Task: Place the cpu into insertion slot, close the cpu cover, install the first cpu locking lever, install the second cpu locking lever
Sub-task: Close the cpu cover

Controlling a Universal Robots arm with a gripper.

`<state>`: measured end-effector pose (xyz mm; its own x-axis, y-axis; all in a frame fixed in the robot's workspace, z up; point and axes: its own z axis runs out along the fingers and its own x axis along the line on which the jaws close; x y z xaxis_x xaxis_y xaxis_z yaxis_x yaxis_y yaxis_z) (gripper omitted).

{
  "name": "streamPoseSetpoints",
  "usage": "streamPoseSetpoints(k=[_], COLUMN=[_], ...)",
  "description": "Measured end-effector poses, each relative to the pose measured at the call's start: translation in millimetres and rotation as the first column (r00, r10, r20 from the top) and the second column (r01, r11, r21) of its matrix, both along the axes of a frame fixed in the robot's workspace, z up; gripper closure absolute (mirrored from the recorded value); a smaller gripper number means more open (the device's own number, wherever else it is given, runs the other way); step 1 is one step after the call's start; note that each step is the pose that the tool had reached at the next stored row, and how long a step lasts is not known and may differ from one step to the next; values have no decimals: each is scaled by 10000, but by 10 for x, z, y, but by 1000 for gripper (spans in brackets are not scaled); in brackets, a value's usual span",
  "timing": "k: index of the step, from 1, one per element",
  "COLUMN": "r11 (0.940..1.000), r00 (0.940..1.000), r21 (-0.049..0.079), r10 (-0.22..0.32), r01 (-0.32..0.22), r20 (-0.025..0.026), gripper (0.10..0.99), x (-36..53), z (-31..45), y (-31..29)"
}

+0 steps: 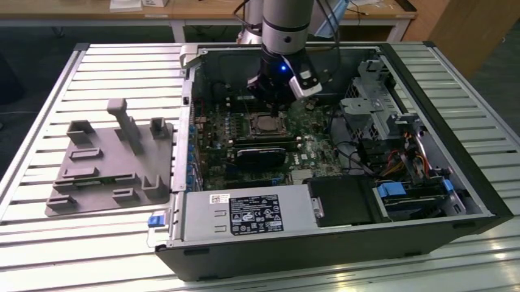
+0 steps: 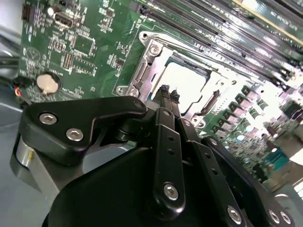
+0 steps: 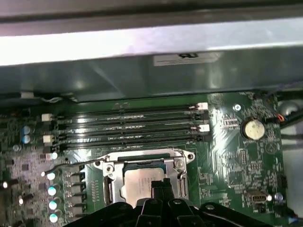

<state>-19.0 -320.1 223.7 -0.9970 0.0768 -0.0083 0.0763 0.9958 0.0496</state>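
Here's the danger. The black two-fingered gripper (image 2: 169,91) hangs right over the small square black-rimmed insertion slot (image 1: 267,125). That slot sits near the edge of the green motherboard (image 3: 227,151) where the long black memory slots (image 3: 128,127) run, and room is tight.

The small flat silver-grey cpu (image 3: 137,182) lies in that slot. The thin silvery metal cpu cover (image 2: 142,78) looks laid down around it, its square cut-out framing the chip.

But one thin bent steel wire locking lever (image 3: 75,164) sticks out sideways from the slot's corner, and to my eye it isn't hooked down. If the tips meet it off-centre, I'd expect the springy wire to slide off them and snap back. If they come down on the chip instead, they could scrape its top or, should it sit crooked, crush it onto the contacts. A sideways drift would knock the small bright-topped capacitors (image 3: 51,190) beside the slot.

Now the pincer: fingertips (image 2: 164,90) pressed together, nothing pinched. In both wrist views they hover over the slot's edge. Whether they touch the cover, I cannot tell.
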Motion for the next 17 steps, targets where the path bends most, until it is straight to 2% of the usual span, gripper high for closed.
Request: streamPoseSetpoints(k=[5,12,17], r11=[9980,9981,9990], r00=[9980,9981,9989], r21=[-1,-75,-77], r10=[627,616,450], r01=[-627,-616,-449], r20=[17,90,93], gripper=[984,984,984], x=[-2,-46,-81], z=[-4,-18,-30], y=[0,0,0])
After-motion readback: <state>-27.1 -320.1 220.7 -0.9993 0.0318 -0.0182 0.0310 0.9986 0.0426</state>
